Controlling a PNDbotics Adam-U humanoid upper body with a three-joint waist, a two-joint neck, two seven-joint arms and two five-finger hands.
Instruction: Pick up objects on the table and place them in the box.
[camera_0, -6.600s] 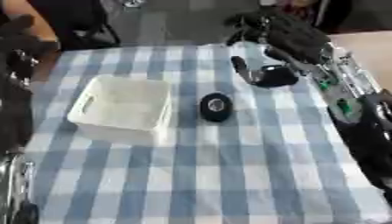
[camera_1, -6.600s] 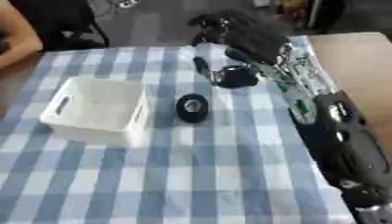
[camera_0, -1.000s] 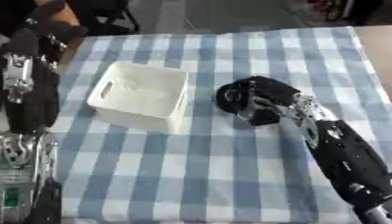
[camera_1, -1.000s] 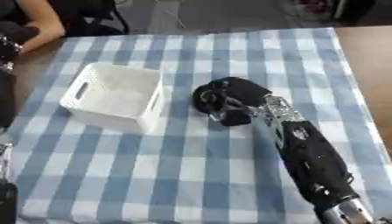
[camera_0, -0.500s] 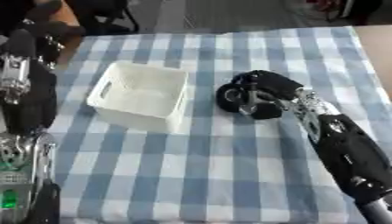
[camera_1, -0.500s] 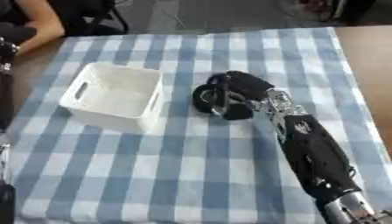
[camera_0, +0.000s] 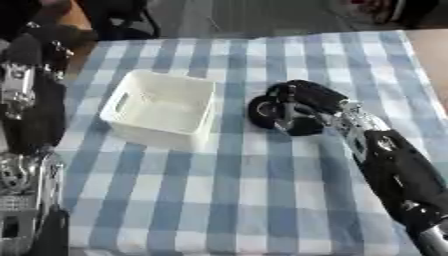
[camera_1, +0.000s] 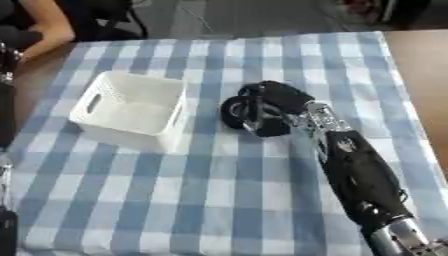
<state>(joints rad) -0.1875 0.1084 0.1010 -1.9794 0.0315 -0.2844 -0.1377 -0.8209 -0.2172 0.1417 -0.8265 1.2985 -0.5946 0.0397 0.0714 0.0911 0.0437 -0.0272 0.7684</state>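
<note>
Black right hand (camera_0: 302, 102) curls round a black ring-shaped object (camera_0: 262, 112), just beside the white box (camera_0: 162, 109), mid-table.

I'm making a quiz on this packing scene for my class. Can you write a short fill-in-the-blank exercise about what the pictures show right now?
1. The right hand is curled round a black ____.
2. The white box lies to the hand's ____ side.
3. The tablecloth is checked white and ____.
4. The inside of the box holds ____.

Missing words: roll; left; blue; nothing
</note>
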